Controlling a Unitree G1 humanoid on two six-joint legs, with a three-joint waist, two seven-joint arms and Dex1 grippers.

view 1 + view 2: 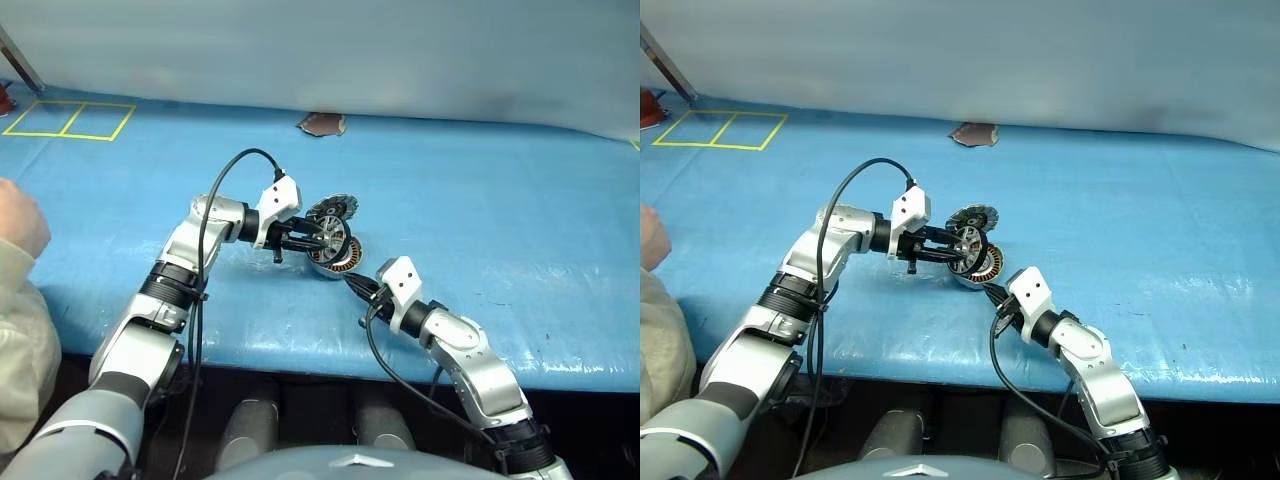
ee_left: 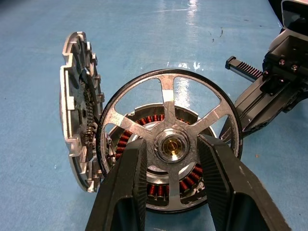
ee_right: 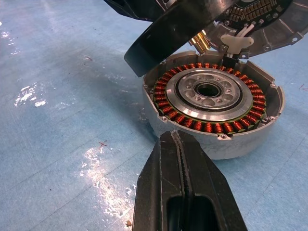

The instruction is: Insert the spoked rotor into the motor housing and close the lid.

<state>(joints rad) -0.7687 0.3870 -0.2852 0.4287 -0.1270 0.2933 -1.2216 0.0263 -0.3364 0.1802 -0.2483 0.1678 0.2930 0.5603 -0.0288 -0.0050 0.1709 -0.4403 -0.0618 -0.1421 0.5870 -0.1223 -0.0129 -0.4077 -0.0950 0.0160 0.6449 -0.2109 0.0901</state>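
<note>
While held tilted over motor housing (image 3: 211, 103): spoked rotor (image 2: 169, 144), clamped by left gripper (image 2: 171, 156); right gripper (image 3: 180, 144) closed, empty. Risk: crooked seating, jamming.

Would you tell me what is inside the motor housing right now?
Inside the housing: a ring of copper windings around a silver hub. The rotor, held above by the left gripper, hides the far edge.

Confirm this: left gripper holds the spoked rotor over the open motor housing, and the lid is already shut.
Wrong on the lid: it stands open beside the motor housing, as the left wrist view shows. The left gripper does hold the spoked rotor by its hub over the open housing.
</note>
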